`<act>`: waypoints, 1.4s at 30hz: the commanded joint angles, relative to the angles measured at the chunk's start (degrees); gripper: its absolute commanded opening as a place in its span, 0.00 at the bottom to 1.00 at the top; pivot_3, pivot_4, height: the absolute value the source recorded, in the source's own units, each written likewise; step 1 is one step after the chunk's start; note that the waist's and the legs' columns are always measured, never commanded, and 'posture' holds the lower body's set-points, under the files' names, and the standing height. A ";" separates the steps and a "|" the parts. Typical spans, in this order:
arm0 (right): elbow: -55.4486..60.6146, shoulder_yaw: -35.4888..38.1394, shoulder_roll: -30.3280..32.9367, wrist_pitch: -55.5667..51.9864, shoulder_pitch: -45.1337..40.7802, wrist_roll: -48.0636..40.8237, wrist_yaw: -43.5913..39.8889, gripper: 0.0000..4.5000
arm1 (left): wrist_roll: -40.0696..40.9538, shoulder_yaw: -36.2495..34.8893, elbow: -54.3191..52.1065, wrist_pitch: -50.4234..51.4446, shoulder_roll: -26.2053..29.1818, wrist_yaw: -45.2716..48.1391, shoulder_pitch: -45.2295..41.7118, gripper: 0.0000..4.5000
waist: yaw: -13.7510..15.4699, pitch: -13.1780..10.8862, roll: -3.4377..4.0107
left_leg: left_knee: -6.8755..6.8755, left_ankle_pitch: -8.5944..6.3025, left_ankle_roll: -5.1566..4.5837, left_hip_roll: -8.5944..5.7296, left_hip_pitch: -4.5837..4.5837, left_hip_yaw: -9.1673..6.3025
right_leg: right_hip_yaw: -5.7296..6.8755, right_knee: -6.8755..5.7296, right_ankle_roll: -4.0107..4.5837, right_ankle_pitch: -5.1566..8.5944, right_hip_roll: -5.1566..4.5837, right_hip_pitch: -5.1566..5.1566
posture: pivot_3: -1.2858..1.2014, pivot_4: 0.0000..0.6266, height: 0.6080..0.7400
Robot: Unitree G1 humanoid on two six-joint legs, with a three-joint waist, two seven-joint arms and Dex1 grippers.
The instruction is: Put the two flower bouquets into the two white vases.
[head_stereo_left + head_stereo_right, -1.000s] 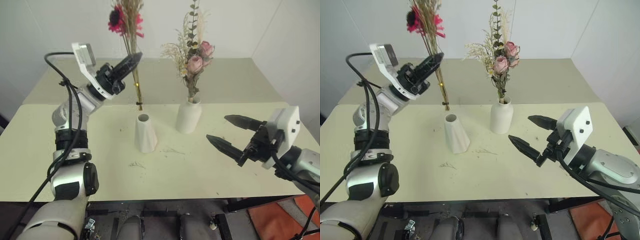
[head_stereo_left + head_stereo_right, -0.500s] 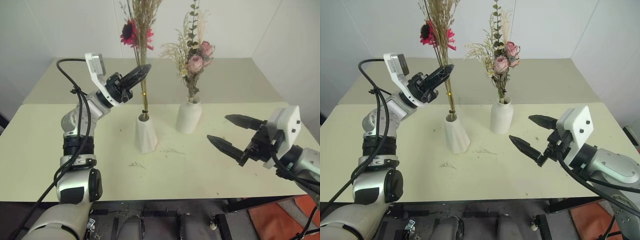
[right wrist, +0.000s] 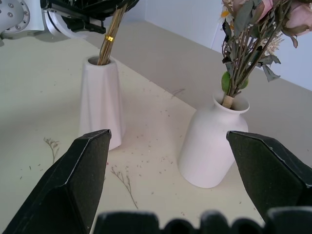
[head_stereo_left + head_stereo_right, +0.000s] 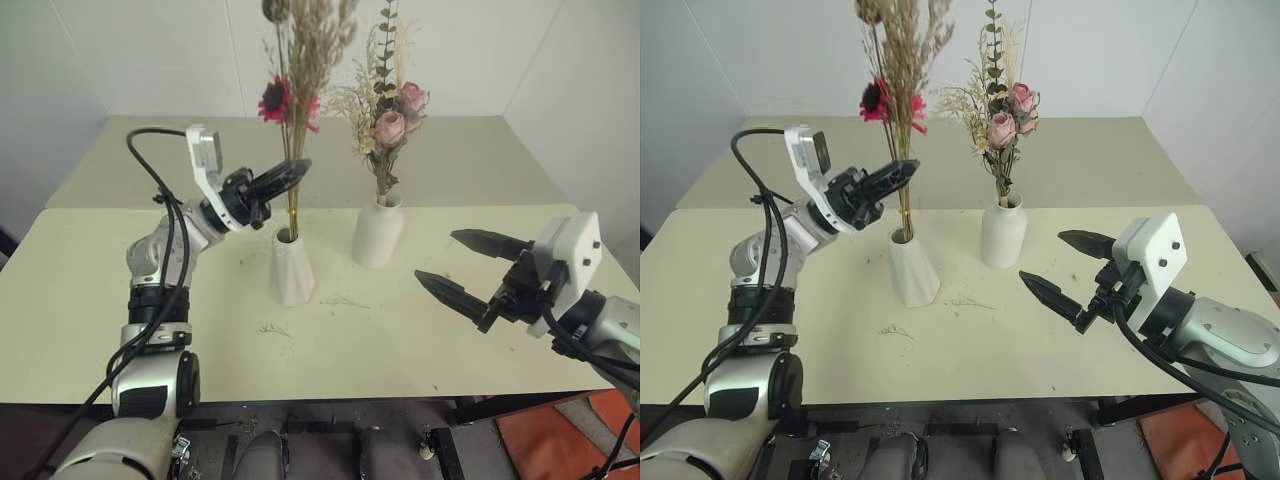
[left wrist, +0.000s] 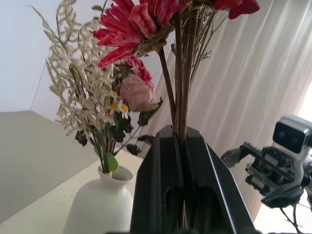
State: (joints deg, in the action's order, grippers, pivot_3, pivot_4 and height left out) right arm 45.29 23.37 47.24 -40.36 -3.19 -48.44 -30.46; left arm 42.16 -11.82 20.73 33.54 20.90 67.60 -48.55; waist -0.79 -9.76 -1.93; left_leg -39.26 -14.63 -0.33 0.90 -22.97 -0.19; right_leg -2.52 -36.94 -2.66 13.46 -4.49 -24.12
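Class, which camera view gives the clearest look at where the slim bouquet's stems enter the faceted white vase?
The right wrist view: the slim bouquet's stems pass straight into the open mouth of the faceted vase. Both eye views show the whole vase with stems rising from it, but the mouth is small there. The left wrist view shows shut fingers clamping the stems, not that vase.

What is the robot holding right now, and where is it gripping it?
The left gripper holds the slim bouquet by its stems, above the faceted vase. The right gripper holds nothing.
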 commanded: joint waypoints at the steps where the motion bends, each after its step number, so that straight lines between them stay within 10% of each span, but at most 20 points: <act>1: 0.58 1.57 0.18 1.77 -0.09 0.09 -0.37 1.00 | -0.28 0.17 -2.07 -1.67 0.79 1.13 -0.14 0.01 | 0.03 0.00 0.00 | 0.00 0.00 0.00 0.00 0.00 0.00 | 0.00 0.00 0.00 0.00 0.00 0.00 | 0.52 0.24 1.00; 16: 0.14 1.50 0.25 2.19 -0.04 0.97 -1.50 1.00 | -2.22 2.15 -3.11 -6.27 1.56 5.58 3.66 0.01 | 0.00 0.00 0.00 | 0.00 0.00 0.00 0.01 -0.01 0.00 | 0.00 0.02 0.00 0.00 0.00 0.00 | 0.52 0.24 1.00; 31: -0.12 1.63 0.52 2.21 -0.49 1.42 -2.20 1.00 | -2.01 0.30 -5.97 -6.67 6.87 8.09 8.96 0.99 | -0.09 0.00 0.00 | 0.00 0.00 0.00 0.02 0.01 0.00 | 0.00 0.02 0.01 0.00 0.00 0.01 | 0.52 0.24 1.00; 42: -0.83 1.12 0.56 2.21 -0.92 2.18 -2.78 1.00 | -5.57 -3.84 -6.01 -8.48 16.58 3.08 14.55 0.99 | 0.21 0.00 0.00 | 0.00 0.00 0.00 0.05 0.02 0.01 | 0.02 0.02 0.02 0.01 0.01 0.01 | 0.52 0.24 1.00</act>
State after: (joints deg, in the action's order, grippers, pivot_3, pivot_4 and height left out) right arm 44.02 23.28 47.25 -39.95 -3.50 -46.28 -32.76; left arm 35.90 -13.14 17.02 25.36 35.96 71.22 -34.34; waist -0.58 -9.76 -1.93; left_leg -39.25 -14.64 -0.33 0.95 -22.96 -0.19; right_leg -2.50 -36.91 -2.65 13.47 -4.48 -24.11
